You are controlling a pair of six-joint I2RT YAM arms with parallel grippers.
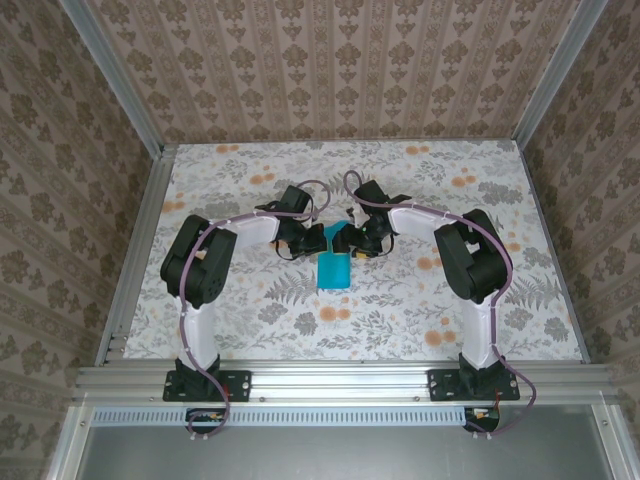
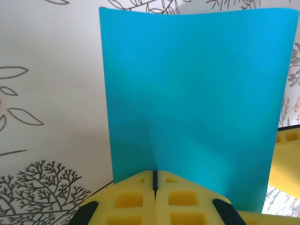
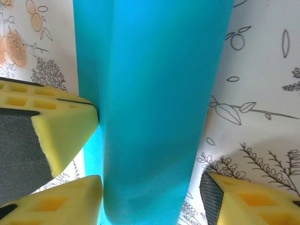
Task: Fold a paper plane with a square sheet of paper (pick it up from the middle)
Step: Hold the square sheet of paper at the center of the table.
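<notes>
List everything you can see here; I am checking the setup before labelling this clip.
sheet of paper: one, turquoise, over the table's middle, between the two grippers
table: one, white with orange and grey flowers, under the arms
walls: three, brown patterned wallpaper, around the table
metal rail: one, silver, along the near edge, carrying the arm bases
left arm: one, black and white, left side
right arm: one, black and white, right side
left gripper: one, yellow fingers, shut on the paper's edge
right gripper: one, yellow fingers, open, a finger on each side of the paper
</notes>
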